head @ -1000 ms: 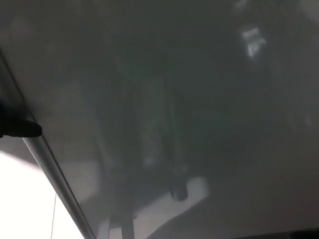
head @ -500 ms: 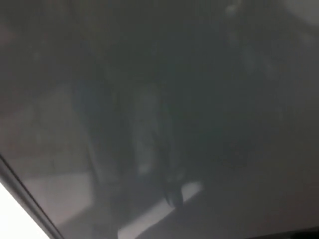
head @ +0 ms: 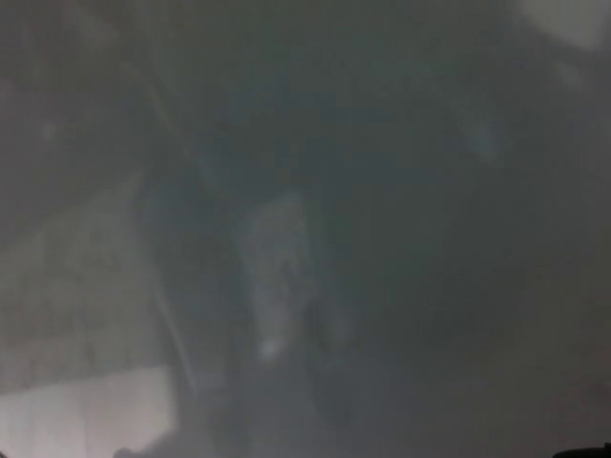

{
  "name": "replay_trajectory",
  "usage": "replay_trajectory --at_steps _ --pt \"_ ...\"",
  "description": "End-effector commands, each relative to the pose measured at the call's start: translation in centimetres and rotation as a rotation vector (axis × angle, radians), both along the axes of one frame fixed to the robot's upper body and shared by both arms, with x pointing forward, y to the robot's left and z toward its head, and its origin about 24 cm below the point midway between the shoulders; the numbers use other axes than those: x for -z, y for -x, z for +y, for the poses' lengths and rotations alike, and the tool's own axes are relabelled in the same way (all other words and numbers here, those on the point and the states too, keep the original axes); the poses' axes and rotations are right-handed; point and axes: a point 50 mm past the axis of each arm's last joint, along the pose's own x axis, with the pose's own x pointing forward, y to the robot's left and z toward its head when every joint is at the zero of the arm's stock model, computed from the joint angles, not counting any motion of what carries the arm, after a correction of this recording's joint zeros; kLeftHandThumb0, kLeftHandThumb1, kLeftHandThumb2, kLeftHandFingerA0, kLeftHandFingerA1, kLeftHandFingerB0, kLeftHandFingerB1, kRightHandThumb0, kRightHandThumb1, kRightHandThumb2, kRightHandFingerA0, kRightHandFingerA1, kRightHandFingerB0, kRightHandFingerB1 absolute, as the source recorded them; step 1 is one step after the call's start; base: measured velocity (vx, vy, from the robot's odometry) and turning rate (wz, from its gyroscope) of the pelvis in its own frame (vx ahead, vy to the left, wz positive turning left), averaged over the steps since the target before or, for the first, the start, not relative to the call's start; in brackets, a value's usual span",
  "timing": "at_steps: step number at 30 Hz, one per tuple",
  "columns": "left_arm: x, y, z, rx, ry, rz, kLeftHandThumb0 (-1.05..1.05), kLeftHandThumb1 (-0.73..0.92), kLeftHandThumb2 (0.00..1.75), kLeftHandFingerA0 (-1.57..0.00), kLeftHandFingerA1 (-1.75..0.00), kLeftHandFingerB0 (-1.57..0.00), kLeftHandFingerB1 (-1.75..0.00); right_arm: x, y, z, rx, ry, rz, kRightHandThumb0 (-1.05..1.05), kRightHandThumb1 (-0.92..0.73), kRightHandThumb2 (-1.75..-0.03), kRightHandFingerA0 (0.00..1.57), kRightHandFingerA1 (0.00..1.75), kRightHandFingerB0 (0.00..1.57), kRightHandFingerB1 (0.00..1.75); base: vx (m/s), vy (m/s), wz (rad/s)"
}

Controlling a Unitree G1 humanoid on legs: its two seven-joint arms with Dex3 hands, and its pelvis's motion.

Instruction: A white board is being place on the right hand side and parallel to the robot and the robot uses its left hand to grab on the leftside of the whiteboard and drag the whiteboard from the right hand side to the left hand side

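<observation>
one board (head: 382, 191) is all we can count, and its grey, glossy face fills nearly the whole head view, so close to the camera that no edge or frame of it shows. we see only blurred reflections on it: a pale upright shape near the middle and a lighter band low on the left. we count no robot hand at all; neither left nor right is in view, so we cannot tell whether the left one is clamped on the board's left side or hanging free. we judge that the drag toward the left is the step in hand, though how far along it is we cannot say from this surface alone. the next move, as we read it, calls for a firm hold on the left side and a steady pull leftward, keeping the board parallel to the body. a dark sliver sits at the bottom right corner, too small to name.
</observation>
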Motion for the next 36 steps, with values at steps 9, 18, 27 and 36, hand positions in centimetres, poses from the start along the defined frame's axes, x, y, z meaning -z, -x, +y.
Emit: replay_trajectory --at_steps 9,18,27,36 --pt "-1.3 2.7 2.3 -0.082 -0.08 0.024 0.08 0.79 0.65 -0.81 -0.89 -0.75 -0.83 0.2 0.1 0.2 0.022 -0.007 0.005 -0.69 -0.81 -0.68 0.61 1.28 0.38 0.84 0.0 0.0 0.0" --pt "-1.3 3.2 2.8 -0.167 -0.045 0.019 -0.07 0.71 0.68 -0.22 -0.39 -0.1 -0.19 0.4 0.2 0.4 0.014 -0.003 0.011 -0.66 -0.81 -0.72 0.59 1.25 0.39 0.83 0.0 0.0 0.0" --pt "1.5 4.4 3.9 -0.334 -0.137 -0.102 -0.76 0.47 0.79 -0.03 -0.18 0.0 0.0 0.5 0.3 0.6 -0.005 0.024 0.011 -0.68 -0.8 -0.72 0.62 1.23 0.38 0.81 0.0 0.0 0.0" --pt "1.7 9.4 6.7 -0.584 -0.192 -0.156 -0.69 0.44 0.78 -0.12 -0.38 0.0 -0.11 0.6 0.6 0.4 0.01 0.02 0.019 -0.67 -0.8 -0.71 0.62 1.25 0.39 0.81 0.0 0.0 0.0"
